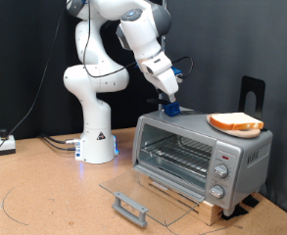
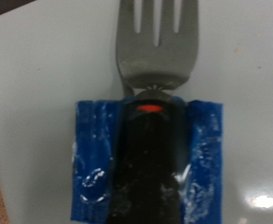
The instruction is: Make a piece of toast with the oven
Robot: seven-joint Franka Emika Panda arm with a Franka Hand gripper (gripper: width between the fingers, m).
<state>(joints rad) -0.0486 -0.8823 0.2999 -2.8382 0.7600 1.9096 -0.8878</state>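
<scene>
The silver-grey oven (image 1: 243,155) stands at the exterior view's right with its glass door (image 1: 143,188) folded down flat and its wire rack bare. The piece of toast (image 1: 237,122) lies on a round tan plate (image 1: 251,132) on the oven's roof. My gripper (image 1: 169,104) is down at the roof's other end, right over a blue block (image 1: 173,112). In the wrist view, a metal fork (image 2: 155,42) with a black handle (image 2: 153,163) rests in this blue block (image 2: 94,159) on the grey roof. No fingers show there.
The oven sits on a wooden board (image 1: 207,204) on the brown table. The open door's handle (image 1: 130,207) juts towards the exterior view's bottom. A black stand (image 1: 253,93) rises behind the oven. The arm's white base (image 1: 97,142) stands at the oven's left.
</scene>
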